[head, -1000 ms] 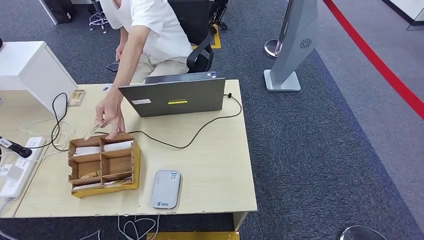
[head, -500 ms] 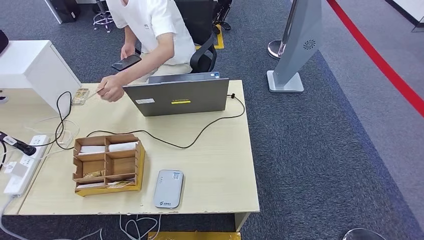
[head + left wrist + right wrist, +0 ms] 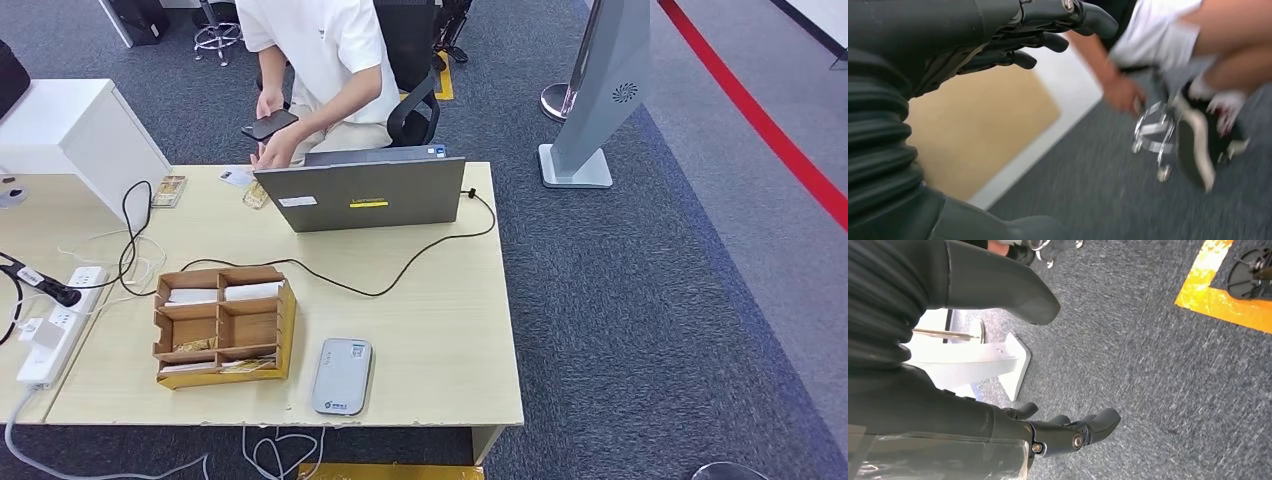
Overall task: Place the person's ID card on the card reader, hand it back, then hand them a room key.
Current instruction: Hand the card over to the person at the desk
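Here, left robot hand (image 3: 1013,40) empty, fingers apart

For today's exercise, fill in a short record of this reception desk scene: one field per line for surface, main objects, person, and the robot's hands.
surface: light wooden table
card reader: grey, flat, near front edge
organizer: cardboard tray with compartments, beside the reader
laptop: grey, black cable attached
person: seated behind laptop, holding a phone
left hand: holds nothing
right hand: holds nothing

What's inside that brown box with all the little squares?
The box has six compartments. The two far ones hold flat white cards. The near left one holds flat white cards too, the near right one thin yellowish things, too small to tell. The middle left one holds something yellowish, the middle right one looks empty, though their walls hide part of the bottoms.
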